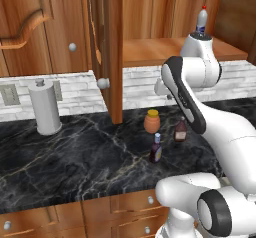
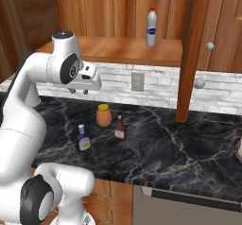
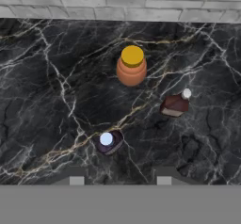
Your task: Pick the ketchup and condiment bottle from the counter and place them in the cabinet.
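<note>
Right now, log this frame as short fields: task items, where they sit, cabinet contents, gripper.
ketchup: upright on the counter, right of the orange jar
condiment bottle: upright on the counter, nearest its front edge
cabinet: door open, white bottle on the shelf
gripper: above the bottles, holding nothing, jaws apart

Red-brown ketchup [image 1: 180, 130] upright on counter [image 1: 75, 157], purplish condiment bottle [image 1: 156, 148] near, cabinet [image 1: 150, 52] open
</note>
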